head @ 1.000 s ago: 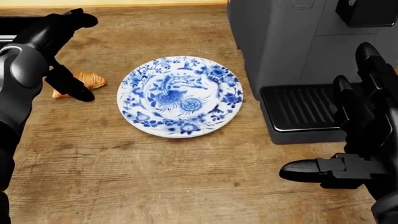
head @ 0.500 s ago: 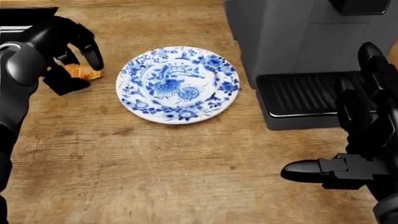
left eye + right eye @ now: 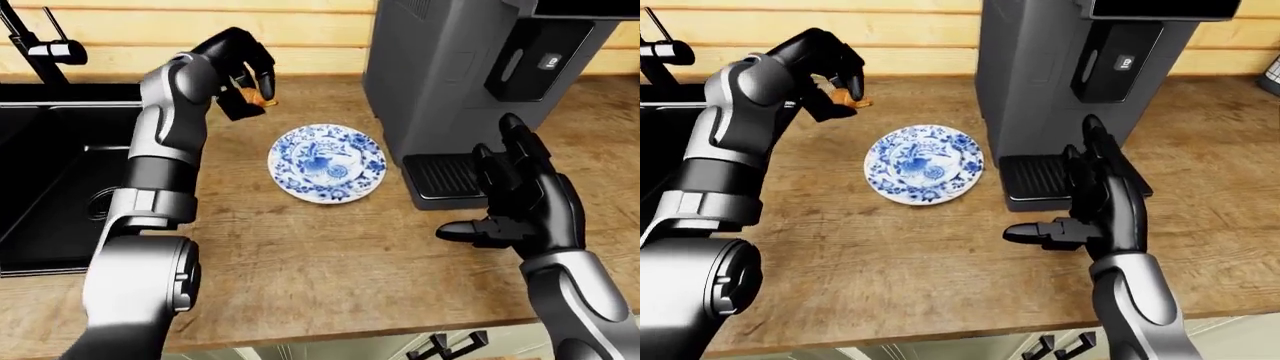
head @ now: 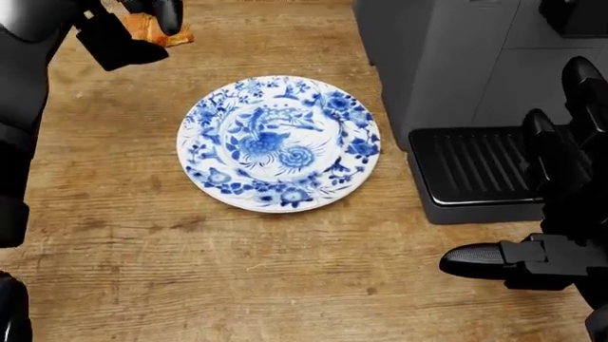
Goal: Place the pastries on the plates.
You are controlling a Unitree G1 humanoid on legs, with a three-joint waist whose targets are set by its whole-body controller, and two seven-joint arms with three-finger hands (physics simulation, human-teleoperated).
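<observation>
Left hand (image 3: pixel 243 75): fingers curled tight around a golden pastry (image 3: pixel 258 96), raised above the wooden tabletop (image 3: pixel 300 247), up-left of the blue-patterned plate (image 3: pixel 328 163). Right hand (image 3: pixel 520 202): fingers spread, holding nothing, beside the grey coffee machine (image 3: pixel 450 75).
</observation>
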